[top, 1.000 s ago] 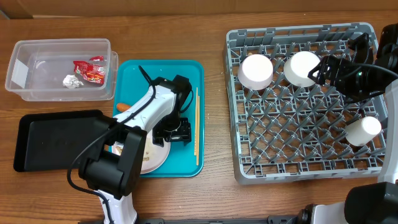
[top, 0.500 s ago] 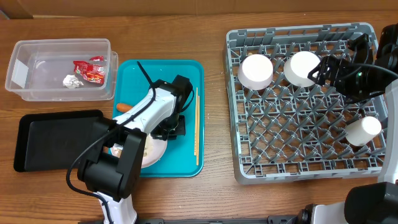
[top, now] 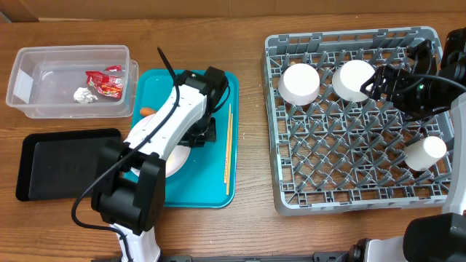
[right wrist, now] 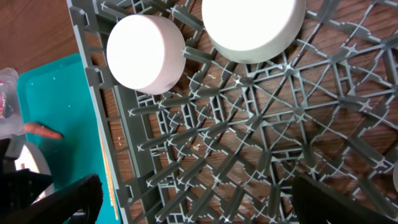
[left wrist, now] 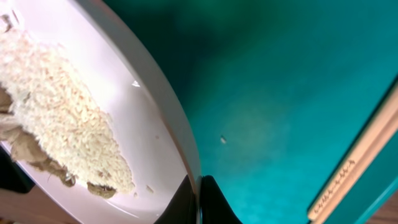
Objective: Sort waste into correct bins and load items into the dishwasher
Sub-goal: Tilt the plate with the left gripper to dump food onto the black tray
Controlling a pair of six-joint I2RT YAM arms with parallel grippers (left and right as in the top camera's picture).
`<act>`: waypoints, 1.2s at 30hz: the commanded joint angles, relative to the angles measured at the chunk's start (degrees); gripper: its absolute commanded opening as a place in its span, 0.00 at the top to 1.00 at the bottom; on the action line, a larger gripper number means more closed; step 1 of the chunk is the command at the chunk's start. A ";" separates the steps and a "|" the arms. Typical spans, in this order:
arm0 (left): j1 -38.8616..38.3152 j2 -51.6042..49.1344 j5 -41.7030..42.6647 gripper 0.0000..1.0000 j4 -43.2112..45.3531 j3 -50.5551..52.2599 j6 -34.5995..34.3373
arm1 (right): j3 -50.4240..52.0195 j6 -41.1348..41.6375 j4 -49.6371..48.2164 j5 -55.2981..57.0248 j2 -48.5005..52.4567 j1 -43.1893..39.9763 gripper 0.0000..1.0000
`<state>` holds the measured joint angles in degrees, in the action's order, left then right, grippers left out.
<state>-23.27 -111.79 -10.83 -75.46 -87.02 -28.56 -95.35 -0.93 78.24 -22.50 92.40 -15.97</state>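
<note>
My left gripper (top: 199,135) (left wrist: 199,200) is shut on the rim of the pale plate (top: 175,159) (left wrist: 146,140), which is tilted above the teal tray (top: 211,185). Beige rice and nut scraps (left wrist: 62,118) lie on the plate. The chopsticks (top: 228,149) (left wrist: 360,158) rest on the tray to its right, and the carrot (top: 148,111) at its far left. My right gripper (top: 376,82) (right wrist: 205,205) hangs open over the grey dish rack (top: 342,185), beside two upturned white bowls (top: 300,84) (top: 354,80).
A clear tub (top: 44,73) at the far left holds a red wrapper (top: 104,81) and a foil ball (top: 85,94). A black tray (top: 65,164) lies left of the teal tray. A white cup (top: 425,153) sits at the rack's right side.
My left gripper has closed on the plate's rim and drawn back toward the far side of the tray, tipping the plate up. The right arm has not moved.
</note>
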 commanded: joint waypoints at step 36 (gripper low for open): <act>36.00 9.92 24.44 0.96 -3.67 -6.54 24.46 | -1.31 -0.39 0.37 1.49 -1.11 0.22 0.00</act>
<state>9.47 -103.22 6.15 -79.70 -92.23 -10.92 -95.35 -1.06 78.70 -21.39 92.40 -15.97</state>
